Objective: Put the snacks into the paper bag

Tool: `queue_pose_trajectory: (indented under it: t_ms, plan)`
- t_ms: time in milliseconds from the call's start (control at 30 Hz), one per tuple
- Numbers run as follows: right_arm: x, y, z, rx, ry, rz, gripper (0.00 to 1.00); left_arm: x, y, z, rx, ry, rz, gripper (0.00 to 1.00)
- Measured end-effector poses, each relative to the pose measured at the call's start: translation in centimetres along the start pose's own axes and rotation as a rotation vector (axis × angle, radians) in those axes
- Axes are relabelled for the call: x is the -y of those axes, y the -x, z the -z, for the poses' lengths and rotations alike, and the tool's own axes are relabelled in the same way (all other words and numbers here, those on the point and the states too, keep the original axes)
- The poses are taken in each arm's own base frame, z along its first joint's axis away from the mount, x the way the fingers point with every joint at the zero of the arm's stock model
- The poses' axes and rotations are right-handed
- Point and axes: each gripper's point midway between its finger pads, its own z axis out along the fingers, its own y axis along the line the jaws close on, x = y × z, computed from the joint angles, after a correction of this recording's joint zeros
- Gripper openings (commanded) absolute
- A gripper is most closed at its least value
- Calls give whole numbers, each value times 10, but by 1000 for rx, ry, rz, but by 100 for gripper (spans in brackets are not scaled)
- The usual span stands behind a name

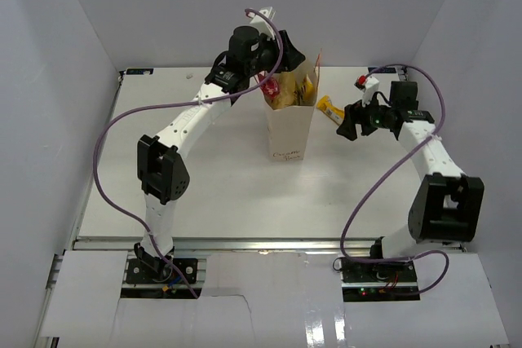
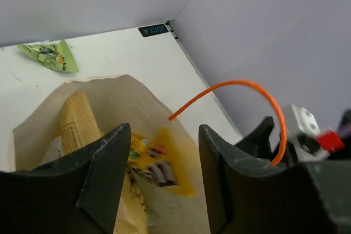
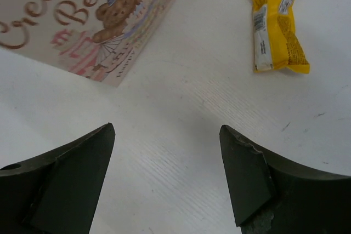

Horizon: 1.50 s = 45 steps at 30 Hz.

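yellow packet (image 3: 277,23): flat on table (image 1: 212,193), just right of paper bag (image 1: 289,132) | looks light, soft, likely slippery; pinch across middle | right claw (image 3: 166,135) open, empty, right of bag | left claw (image 2: 163,130) open over bag mouth

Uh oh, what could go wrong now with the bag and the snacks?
The orange handle loops right beside the open left gripper, so it might snag and tip the paper bag. The yellow packet lies close to the bag; the open right gripper could bump the bag reaching for it. The green packet beyond the bag might get missed.
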Motion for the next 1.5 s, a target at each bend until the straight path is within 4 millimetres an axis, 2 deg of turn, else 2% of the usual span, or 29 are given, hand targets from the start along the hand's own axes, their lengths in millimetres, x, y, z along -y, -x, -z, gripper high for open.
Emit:
queue_pose_trajectory:
  t_ms: [100,200,333,400,467,600,667,700,800,833,867,933,1033,1167,1267,1333,1400,1500]
  plan:
    - [28,-9,-33,-57,4,-59,84,4,5,1,12,-11,4,77]
    - [57,-9,-68,-104,23,-41,84,7,9,3,17,-18,-3,81]
    - [97,4,-111,-135,33,82,84,16,15,17,18,-31,-24,84]
    - [113,8,-129,-155,18,151,84,21,13,43,7,-25,-34,84]
    - [122,10,-147,-174,5,209,83,29,14,77,14,-27,-45,86]
    - [130,3,-180,-219,-5,255,77,44,7,166,69,-28,-49,87]
    - [128,-6,-192,-247,-7,251,74,47,-3,205,96,-25,-30,87]
    - [127,-12,-195,-264,-9,245,69,46,-9,222,116,-23,-14,87]
    - [128,-24,-200,-301,-26,224,58,35,-38,252,125,9,59,87]
    - [128,-27,-199,-311,-33,218,49,29,-49,259,124,23,89,87]
    - [130,-30,-199,-318,-40,213,45,21,-63,262,108,43,125,87]
    - [132,-36,-200,-318,-51,202,23,8,-87,265,79,81,189,87]
    - [130,-33,-190,-304,-66,189,15,-2,-108,263,51,108,268,87]
    - [106,-57,-158,-325,-16,111,9,-3,-123,249,34,89,360,87]
    - [74,-76,-119,-322,60,39,8,8,-143,232,-19,52,399,88]
    - [49,-79,-89,-290,110,25,8,20,-161,219,-71,16,407,88]
    - [24,-71,-55,-233,154,41,8,29,-179,208,-124,-7,411,88]
    - [-24,-44,-10,-108,237,147,8,41,-204,192,-200,-41,412,88]
